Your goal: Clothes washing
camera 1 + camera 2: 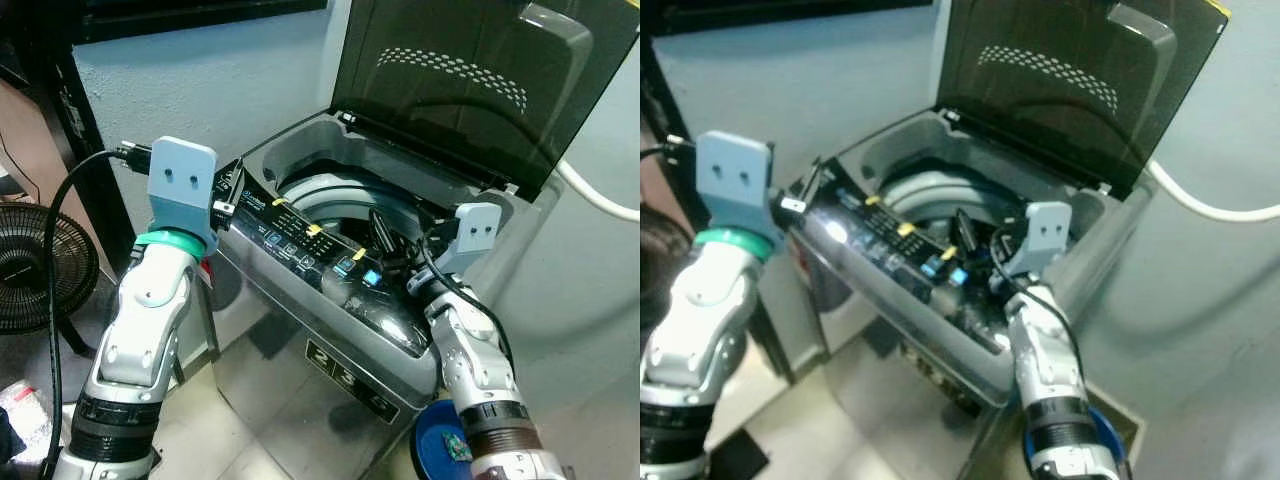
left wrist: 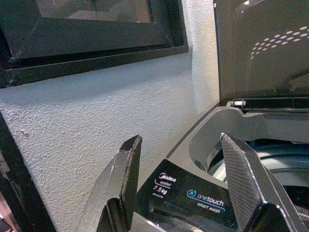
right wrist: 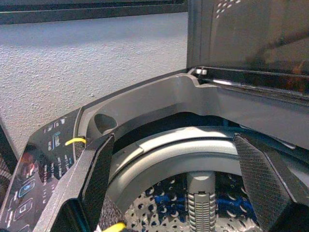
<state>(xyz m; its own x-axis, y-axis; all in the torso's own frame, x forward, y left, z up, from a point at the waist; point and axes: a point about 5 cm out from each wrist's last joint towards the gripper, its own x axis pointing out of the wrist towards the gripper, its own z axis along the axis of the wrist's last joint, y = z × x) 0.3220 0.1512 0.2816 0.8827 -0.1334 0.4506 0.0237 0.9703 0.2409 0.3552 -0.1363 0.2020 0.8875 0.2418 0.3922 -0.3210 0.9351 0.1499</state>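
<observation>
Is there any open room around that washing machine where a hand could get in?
The drum opening is free beneath the raised lid, behind the right gripper. It is crowded at the control panel, where both the left gripper and the right one sit.

I count one washing machine [image 1: 330,330] in front of me, with one lid [image 1: 470,80] standing open and one drum [image 3: 193,203] inside. One control panel [image 1: 310,250] runs along its front edge. I have two arms up, so two grippers: my left gripper [image 2: 181,164] and my right gripper [image 3: 176,164], each with two black fingers set apart. One fan [image 1: 35,265] stands on the floor, one white hose [image 1: 600,200] hangs on the wall, and one blue disc [image 1: 435,445] lies low by the machine.
</observation>
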